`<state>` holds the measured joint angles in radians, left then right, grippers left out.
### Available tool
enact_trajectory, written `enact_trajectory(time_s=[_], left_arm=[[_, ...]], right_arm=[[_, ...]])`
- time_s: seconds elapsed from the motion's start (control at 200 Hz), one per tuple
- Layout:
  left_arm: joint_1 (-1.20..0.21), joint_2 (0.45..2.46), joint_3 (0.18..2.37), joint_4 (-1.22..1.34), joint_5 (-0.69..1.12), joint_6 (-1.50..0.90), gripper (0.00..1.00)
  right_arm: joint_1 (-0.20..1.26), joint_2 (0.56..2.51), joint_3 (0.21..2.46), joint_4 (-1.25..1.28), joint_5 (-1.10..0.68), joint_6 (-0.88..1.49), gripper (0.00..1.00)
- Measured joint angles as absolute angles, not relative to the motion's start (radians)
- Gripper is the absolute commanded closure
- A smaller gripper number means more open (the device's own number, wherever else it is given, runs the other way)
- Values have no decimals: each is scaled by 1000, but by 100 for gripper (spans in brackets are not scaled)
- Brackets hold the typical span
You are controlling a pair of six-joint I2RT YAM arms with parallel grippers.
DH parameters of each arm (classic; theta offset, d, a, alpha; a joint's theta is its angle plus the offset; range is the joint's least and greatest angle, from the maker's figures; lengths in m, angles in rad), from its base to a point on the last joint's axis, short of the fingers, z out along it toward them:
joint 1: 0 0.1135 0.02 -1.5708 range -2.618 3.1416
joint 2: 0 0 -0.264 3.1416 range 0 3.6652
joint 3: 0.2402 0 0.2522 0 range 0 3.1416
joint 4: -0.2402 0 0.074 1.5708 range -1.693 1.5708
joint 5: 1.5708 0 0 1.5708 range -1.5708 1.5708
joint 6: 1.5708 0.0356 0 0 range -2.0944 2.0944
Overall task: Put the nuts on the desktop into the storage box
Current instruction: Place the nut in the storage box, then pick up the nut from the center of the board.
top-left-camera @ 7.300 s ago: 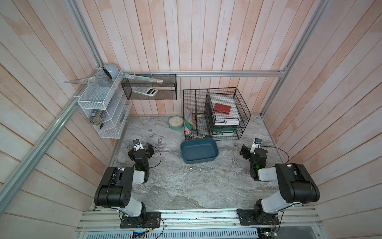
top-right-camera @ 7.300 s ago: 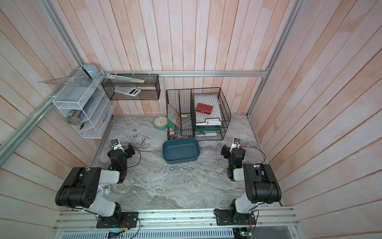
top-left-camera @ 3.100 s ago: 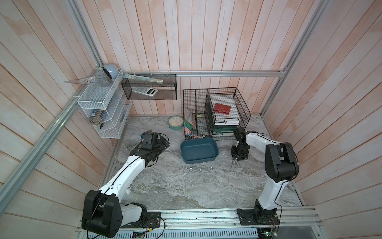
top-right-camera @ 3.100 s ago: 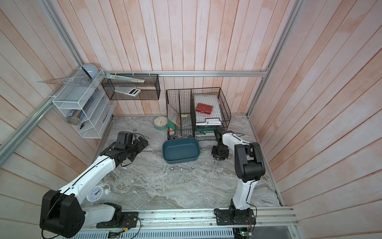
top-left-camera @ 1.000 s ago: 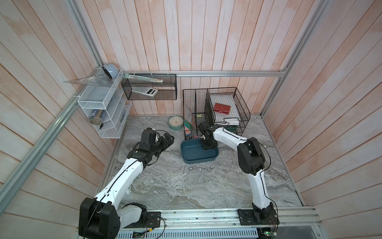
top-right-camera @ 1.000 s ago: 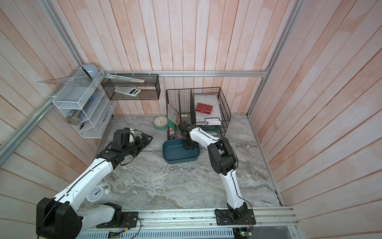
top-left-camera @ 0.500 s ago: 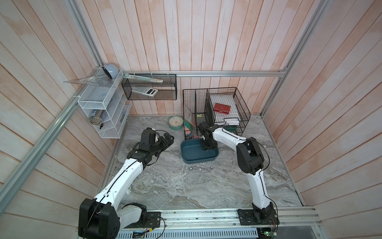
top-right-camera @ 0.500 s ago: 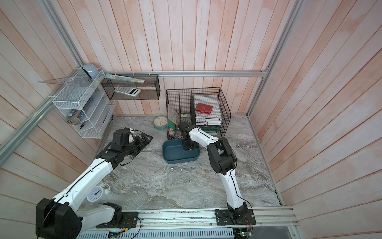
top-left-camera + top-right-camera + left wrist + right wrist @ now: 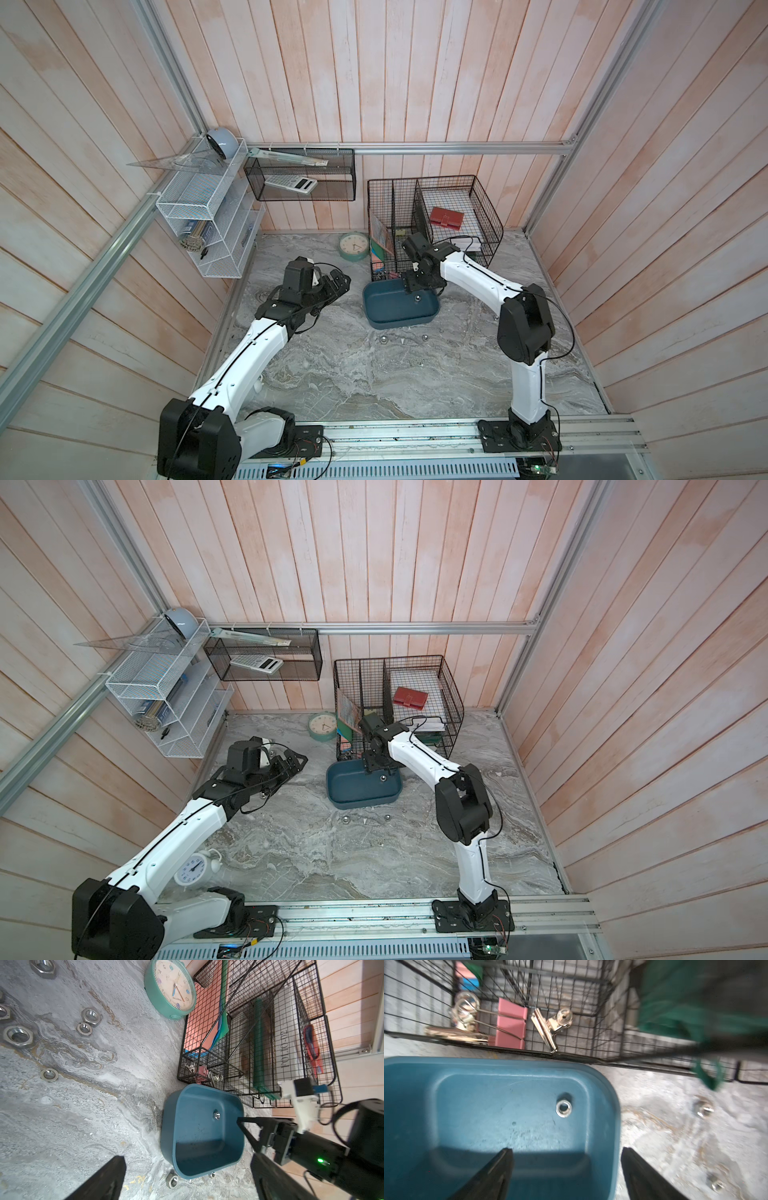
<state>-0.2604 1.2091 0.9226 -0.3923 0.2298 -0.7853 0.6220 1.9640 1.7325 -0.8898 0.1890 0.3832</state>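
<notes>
One nut (image 9: 563,1108) in storage box (image 9: 508,1067), right pincer (image 9: 565,1148) spread above

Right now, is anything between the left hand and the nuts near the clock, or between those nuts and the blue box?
Nothing visible does. The left hand hangs open above the bare desktop; the nuts lie loose on it, with open surface through to the storage box. The clock stands aside.

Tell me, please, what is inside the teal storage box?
One silver nut lies on the storage box floor, near a corner. The open right gripper covers part of the shaded end.
</notes>
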Motion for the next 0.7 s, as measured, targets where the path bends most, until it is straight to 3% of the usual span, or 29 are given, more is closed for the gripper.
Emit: enact_trajectory(time_s=[0.7], left_arm=[[-406, 1382, 1104, -474, 220, -661, 0]], right_arm=[[608, 1632, 1402, -884, 356, 601, 2]])
